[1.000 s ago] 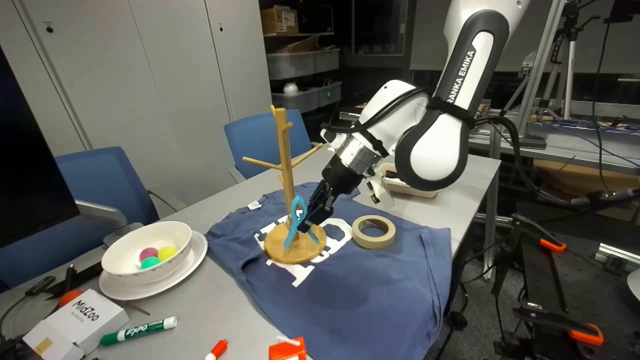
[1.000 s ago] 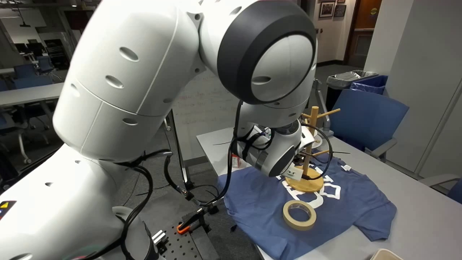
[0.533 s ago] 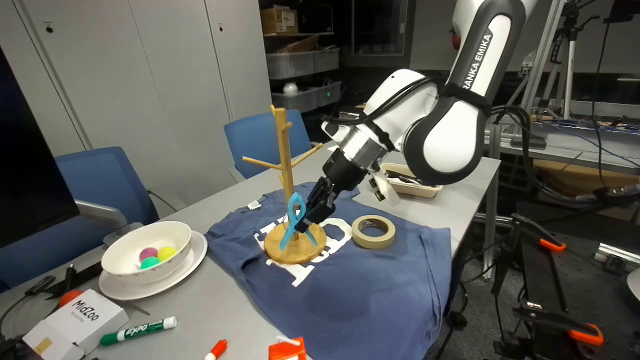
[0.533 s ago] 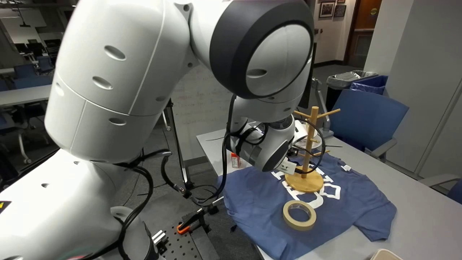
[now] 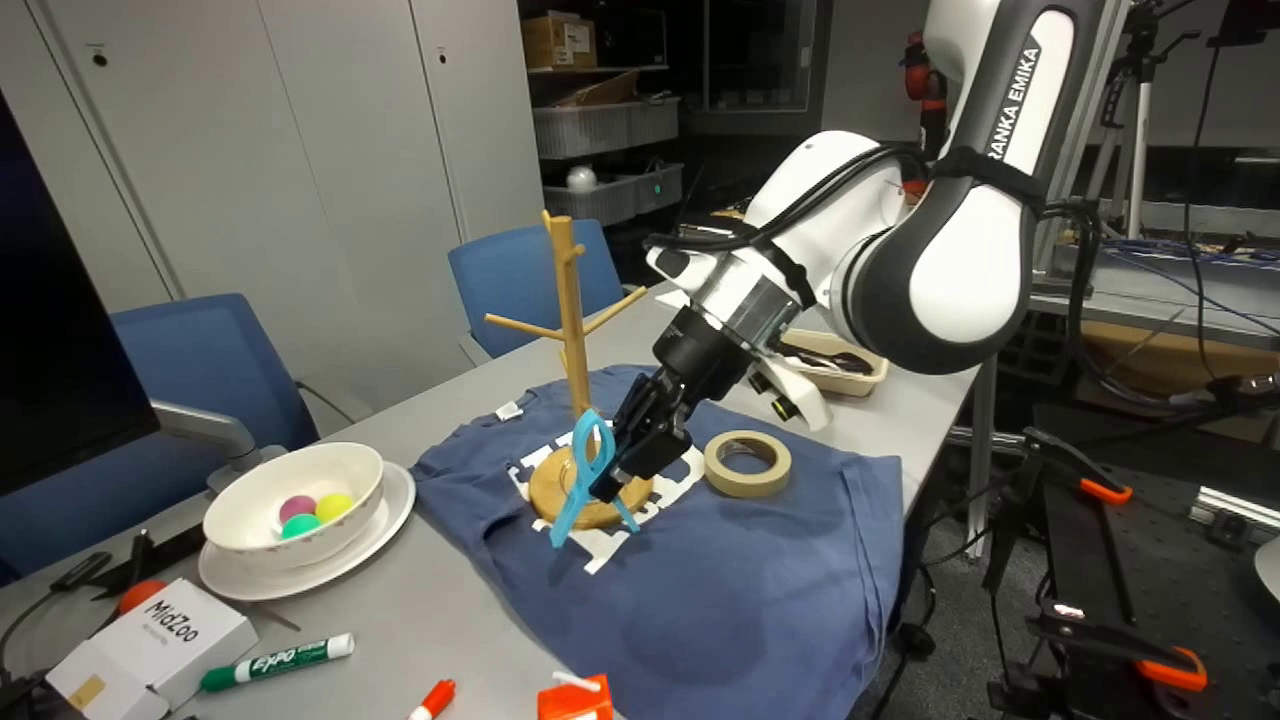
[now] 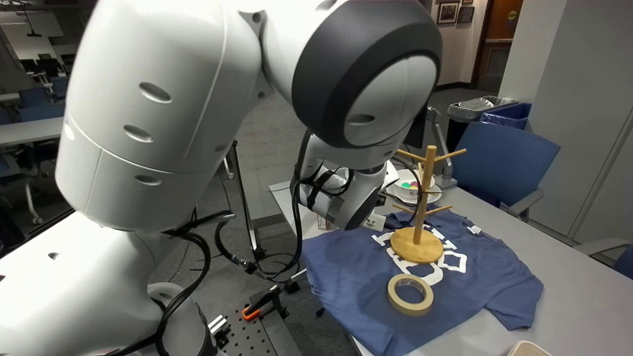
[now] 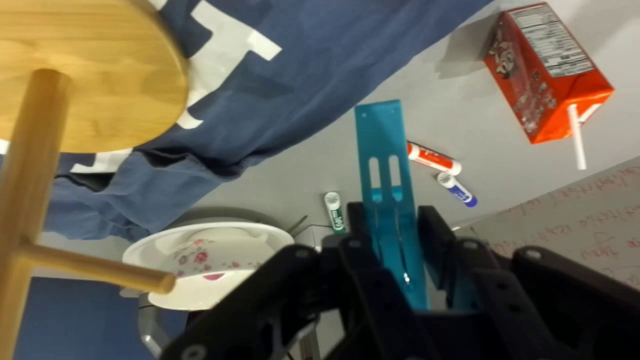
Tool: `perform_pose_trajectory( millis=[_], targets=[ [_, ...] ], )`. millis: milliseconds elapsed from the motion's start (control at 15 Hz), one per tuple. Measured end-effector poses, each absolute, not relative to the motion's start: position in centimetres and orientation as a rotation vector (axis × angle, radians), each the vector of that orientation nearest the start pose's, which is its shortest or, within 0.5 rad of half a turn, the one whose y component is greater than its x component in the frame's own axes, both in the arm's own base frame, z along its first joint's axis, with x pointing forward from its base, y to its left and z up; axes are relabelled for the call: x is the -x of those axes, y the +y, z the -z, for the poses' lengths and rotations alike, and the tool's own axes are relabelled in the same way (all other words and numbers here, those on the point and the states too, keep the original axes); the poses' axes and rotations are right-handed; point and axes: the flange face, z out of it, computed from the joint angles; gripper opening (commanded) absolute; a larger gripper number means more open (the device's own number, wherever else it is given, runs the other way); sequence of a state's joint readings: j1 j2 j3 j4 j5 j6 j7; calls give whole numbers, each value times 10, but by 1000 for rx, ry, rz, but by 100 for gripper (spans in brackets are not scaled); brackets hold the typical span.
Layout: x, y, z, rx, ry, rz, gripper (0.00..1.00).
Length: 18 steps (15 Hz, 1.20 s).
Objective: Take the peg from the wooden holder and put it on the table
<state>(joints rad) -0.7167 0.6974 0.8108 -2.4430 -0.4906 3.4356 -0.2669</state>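
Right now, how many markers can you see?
3: the green marker beside the white box, the red marker between it and the red carton, the blue marker by the red marker. Others may be hidden.

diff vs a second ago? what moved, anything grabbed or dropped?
In an exterior view the turquoise peg has come lower and looks larger, carried by the gripper. In an exterior view the arm's wrist has shifted left, away from the wooden holder. Nothing newly grabbed or released: the turquoise peg has stayed in the grip. The wooden holder, tape roll and blue shirt haven't moved.
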Motion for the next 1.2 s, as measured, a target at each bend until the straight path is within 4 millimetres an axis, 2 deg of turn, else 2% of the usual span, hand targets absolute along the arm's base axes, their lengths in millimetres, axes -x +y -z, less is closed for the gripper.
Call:
perform_pose_trajectory(
  millis=[200,333,733,1200],
  targets=[
    [-483,125,-183,2459,-802,802,8],
    [-479,122,-176,2471,-799,732,8],
    [-473,103,-162,2534,-778,536,8],
    [-471,77,-151,2576,-648,322,8]
  ],
)
